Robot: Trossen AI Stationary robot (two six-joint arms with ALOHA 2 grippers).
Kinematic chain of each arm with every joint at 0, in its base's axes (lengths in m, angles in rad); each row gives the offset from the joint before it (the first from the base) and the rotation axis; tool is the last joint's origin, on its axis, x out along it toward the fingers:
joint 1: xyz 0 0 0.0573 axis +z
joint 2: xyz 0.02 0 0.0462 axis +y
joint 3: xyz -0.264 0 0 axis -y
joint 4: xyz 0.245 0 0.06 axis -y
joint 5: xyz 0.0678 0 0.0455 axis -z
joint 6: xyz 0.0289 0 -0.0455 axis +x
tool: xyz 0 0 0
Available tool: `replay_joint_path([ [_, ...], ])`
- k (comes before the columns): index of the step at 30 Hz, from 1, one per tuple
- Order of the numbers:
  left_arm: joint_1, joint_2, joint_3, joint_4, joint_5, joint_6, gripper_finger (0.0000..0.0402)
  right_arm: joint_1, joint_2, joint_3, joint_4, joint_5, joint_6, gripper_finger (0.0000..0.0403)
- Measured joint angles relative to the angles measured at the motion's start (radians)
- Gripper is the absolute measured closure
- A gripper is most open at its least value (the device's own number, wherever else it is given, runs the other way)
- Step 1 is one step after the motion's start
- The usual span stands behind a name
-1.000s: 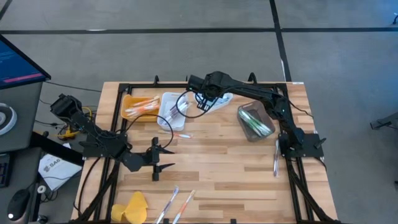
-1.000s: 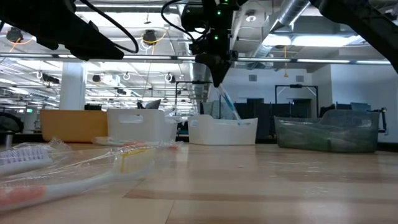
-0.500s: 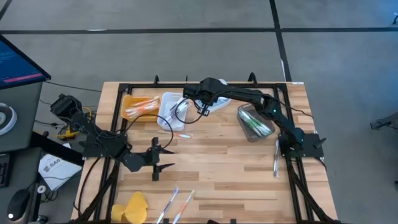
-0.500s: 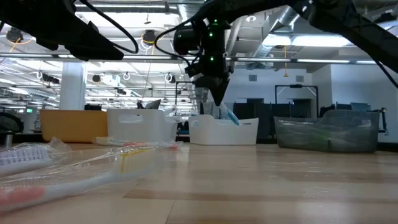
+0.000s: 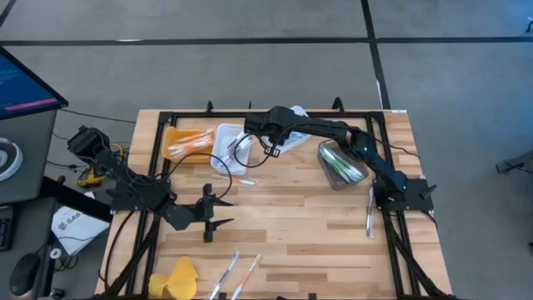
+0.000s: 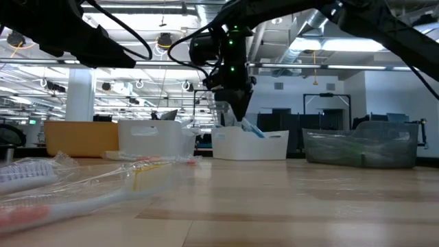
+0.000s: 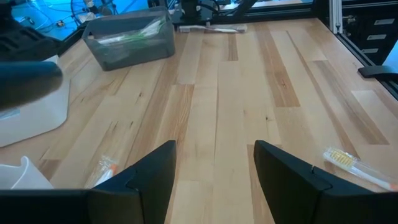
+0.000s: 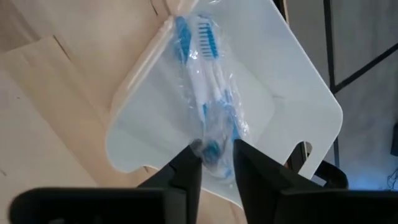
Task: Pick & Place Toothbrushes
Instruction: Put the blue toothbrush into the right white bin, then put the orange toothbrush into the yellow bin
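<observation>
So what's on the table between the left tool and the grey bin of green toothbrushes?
In the high view, a loose toothbrush lies on the wood between the left tool and the grey bin. The left wrist view shows the same toothbrush.

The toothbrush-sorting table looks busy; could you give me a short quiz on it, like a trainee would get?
1. True or false: the right gripper is over the white bin that holds blue toothbrushes.
2. Which bin holds the green toothbrushes? A) orange bin B) grey bin C) the white bin
3. Fill in: the left gripper, with open fingers, hangs over bare ____.

Key: 1 true; 2 B; 3 table.
</observation>
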Motion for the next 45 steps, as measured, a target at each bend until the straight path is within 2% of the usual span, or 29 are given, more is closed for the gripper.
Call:
replay_joint_path([
  [10,0.000,0.000,0.000,-0.006,0.000,-0.003,0.0192,0.008,0.000,0.005,0.018,0.004,-0.004,0.0213],
  [17,0.000,0.000,0.000,-0.008,0.000,-0.003,0.0192,0.025,0.000,0.081,-0.014,0.005,-0.023,0.0154],
  [24,0.000,0.000,0.000,-0.009,0.000,-0.003,0.0192,0.085,-0.099,0.088,-0.059,0.004,-0.005,0.0148],
  [31,0.000,0.000,0.000,-0.015,0.000,-0.003,0.0192,0.233,-0.209,0.088,-0.170,0.000,0.096,0.0148],
  [37,-0.001,0.000,-0.032,-0.015,0.000,-0.034,0.0192,0.403,-0.268,0.083,-0.170,-0.080,0.104,0.0147],
  [40,-0.001,0.000,-0.037,-0.014,0.000,-0.035,0.0192,0.475,-0.266,0.081,-0.156,-0.085,0.099,0.0147],
  [45,0.000,0.000,-0.037,-0.007,0.000,-0.035,0.0192,0.528,-0.242,0.081,-0.018,-0.092,0.005,0.0147],
])
